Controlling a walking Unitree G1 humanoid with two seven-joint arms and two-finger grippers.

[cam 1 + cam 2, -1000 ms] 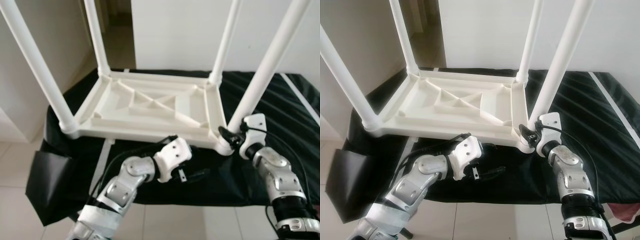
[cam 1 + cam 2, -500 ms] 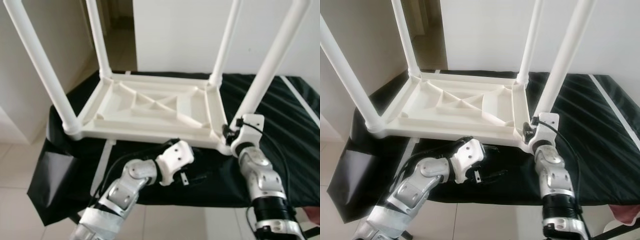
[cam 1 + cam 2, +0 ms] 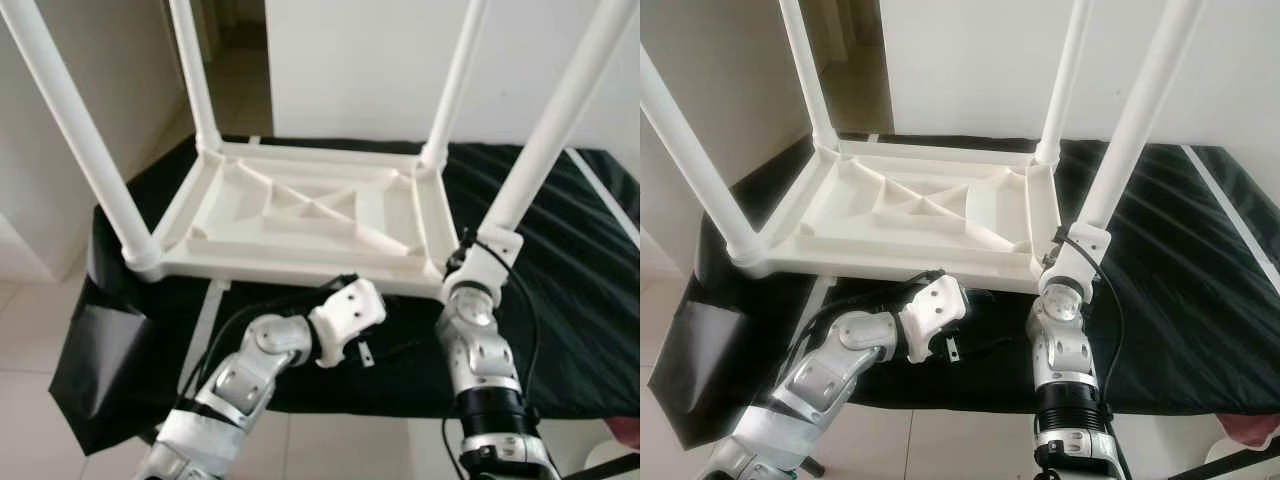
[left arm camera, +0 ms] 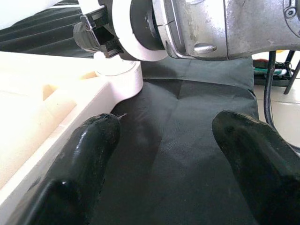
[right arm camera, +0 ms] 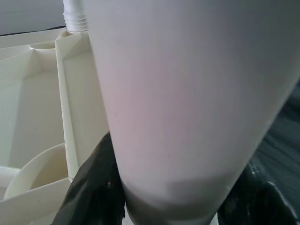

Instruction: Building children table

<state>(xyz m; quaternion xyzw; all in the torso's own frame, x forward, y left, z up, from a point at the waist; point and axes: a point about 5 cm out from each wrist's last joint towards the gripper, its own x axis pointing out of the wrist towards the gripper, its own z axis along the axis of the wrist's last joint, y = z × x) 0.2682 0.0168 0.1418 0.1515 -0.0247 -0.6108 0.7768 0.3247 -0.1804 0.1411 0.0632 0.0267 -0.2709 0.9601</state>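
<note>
Your right gripper (image 5: 164, 197) clamped the near-right leg (image 3: 545, 140) of the upturned children's table (image 3: 300, 215).

The children's table lay top-down on the black cloth (image 3: 580, 270), all four legs standing up. You had the right gripper closed around that leg just above its corner socket. Your left gripper (image 4: 164, 154) hung spread wide over the cloth just beside the children's table's near rim, holding nothing. If you twisted or pushed off-axis, I judge the leg could cross-thread or jam, or the whole frame could slide on the cloth, since nothing braced it. I could read no brand, label or writing anywhere.
</note>
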